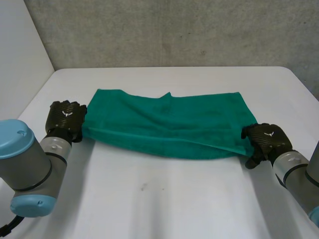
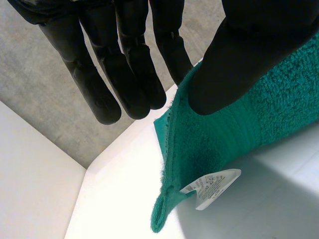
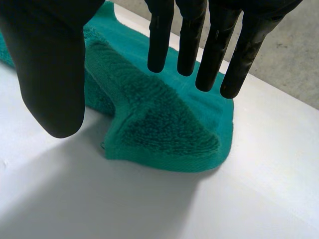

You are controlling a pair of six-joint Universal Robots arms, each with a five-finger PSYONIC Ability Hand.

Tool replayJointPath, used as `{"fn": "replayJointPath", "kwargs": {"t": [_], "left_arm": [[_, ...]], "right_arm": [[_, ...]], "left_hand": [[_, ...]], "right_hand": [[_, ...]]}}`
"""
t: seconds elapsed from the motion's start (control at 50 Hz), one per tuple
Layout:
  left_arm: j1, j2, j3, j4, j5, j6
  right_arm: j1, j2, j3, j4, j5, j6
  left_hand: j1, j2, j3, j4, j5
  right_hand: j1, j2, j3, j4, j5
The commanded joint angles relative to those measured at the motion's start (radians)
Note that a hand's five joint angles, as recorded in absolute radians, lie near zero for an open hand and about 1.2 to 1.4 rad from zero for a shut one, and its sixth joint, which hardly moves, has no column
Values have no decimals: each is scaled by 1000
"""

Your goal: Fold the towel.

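Pinching the left end of the one green towel (image 1: 169,124) between thumb and a finger, the left hand (image 1: 65,119) holds up a corner bearing one white label (image 2: 214,185), its print unreadable. The right hand (image 1: 266,139) spreads straight fingers, gripping nothing, over the towel's right corner on the table (image 1: 164,199).

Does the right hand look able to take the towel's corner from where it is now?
Probably yes: the right hand is open, and the towel corner lies humped on the table between its thumb and fingers, with nothing in between.
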Motion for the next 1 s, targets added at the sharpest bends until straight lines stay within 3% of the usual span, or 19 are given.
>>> {"fn": "replayJointPath", "kwargs": {"t": [0.02,0.26,0.32,0.36,0.56,0.66,0.82,0.9,1.0], "left_arm": [[-2,0,0,0,-1,0],[0,0,0,-2,-2,0],[0,0,0,-2,-2,0],[0,0,0,-2,-2,2],[-3,32,-43,-104,-4,21],[0,92,-81,-274,-2,72],[38,261,-187,-534,5,173],[29,339,-233,-580,10,212],[5,356,-216,-522,16,218]], "right_arm": [[0,6,-6,-6,-6,32],[-13,3,-22,-57,57,61],[-14,0,-17,-55,62,52],[-13,0,-19,-54,57,46],[-13,-58,-28,133,45,-106],[-40,-141,-25,447,51,-424],[-114,-219,-10,763,60,-689],[-112,-242,-34,810,51,-720],[-102,-216,-100,709,43,-697]], "left_hand": [[257,196,200,198,250],[257,196,200,198,250],[257,196,200,198,250],[257,196,200,198,250],[257,196,200,198,250],[257,196,200,198,250],[257,196,200,198,250],[257,196,200,198,250],[257,196,200,198,250]], "right_hand": [[126,64,68,69,66],[351,290,293,295,291],[618,556,560,562,558],[954,892,896,897,893],[956,894,898,899,896],[956,894,898,899,896],[956,894,898,899,896],[956,894,898,899,896],[956,894,898,899,896]]}}
